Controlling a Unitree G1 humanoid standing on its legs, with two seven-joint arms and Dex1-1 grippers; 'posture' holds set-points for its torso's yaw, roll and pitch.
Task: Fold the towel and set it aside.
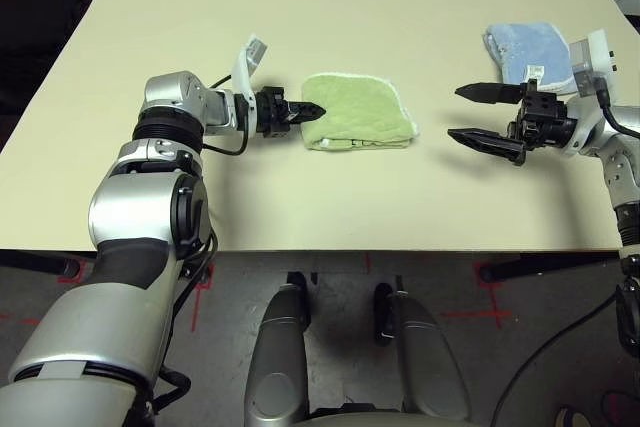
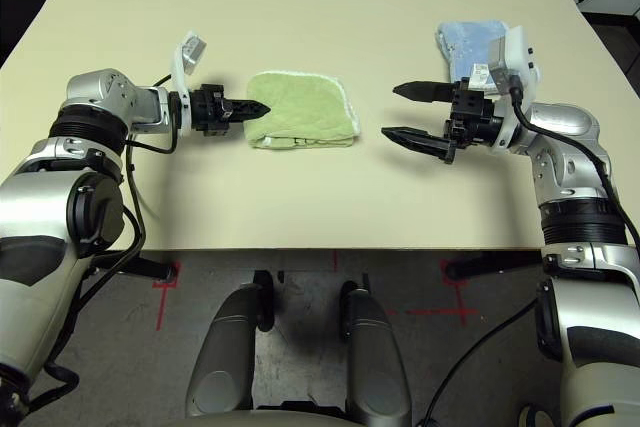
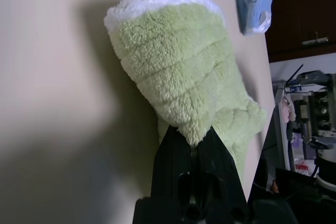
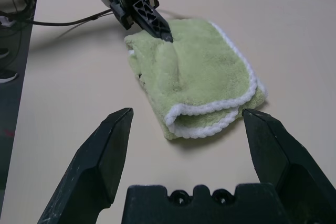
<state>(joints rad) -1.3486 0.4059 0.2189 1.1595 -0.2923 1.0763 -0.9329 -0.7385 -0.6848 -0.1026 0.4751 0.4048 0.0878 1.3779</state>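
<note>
One towel (image 1: 358, 113), light green with white stitched edging, is lying folded into a compact bundle near the middle of the tabletop (image 1: 330, 7). Its layers are stacked, with the white-edged open side facing the robot's right and the rounded fold facing the robot's left. The left hand (image 1: 309, 110) is reaching in from the robot's left side, level with the tabletop, and its two black fingers (image 3: 173, 156) are pinching together on the middle of the towel's left side, so a small peak of cloth is bunching up between them in the left wrist view. The rest of the towel is resting flat on the surface.

The right hand (image 2: 415, 113) is hovering well apart from the towel on the robot's right side, pointing toward it, with its two fingers (image 4: 102, 156) spreading wide and gripping nothing. Just behind the right hand, farther from the robot, a smaller light blue cloth (image 1: 525, 47) is lying folded on the tabletop, partly hidden by the wrist. It is sitting well clear of the green towel.
</note>
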